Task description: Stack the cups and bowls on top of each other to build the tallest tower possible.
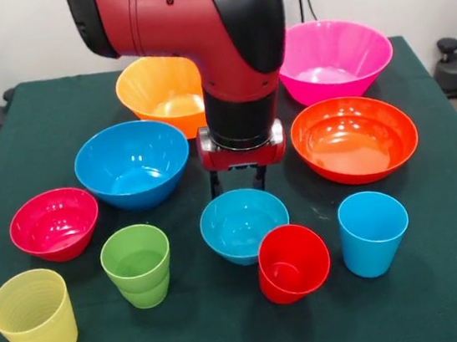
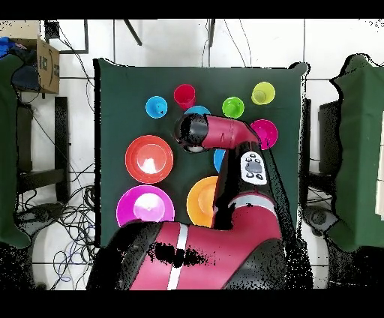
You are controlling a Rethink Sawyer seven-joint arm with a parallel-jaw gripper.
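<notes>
Gripper (image 1: pixel 245 171) hangs right behind the small light blue bowl (image 1: pixel 244 224), bowl at its 6 o'clock in the front view. It's spread. Nothing stacked on the desk (image 1: pixel 447 294) yet.

The end effector (image 1: pixel 236 178) hangs low over the table (image 1: pixel 447 294), hemmed in by the medium blue bowl (image 1: pixel 132 164) on one side and the wide red-orange bowl (image 1: pixel 354 137) on the other, with the small light blue bowl (image 1: pixel 244 224) just in front. The tilted red cup (image 1: pixel 293 262) touches that bowl's front, blocking a pass there. Bare cloth lies between the red cup and the light blue cup (image 1: pixel 373 232), and along the front edge. The arm (image 2: pixel 225 135) covers the middle bowls from above.
</notes>
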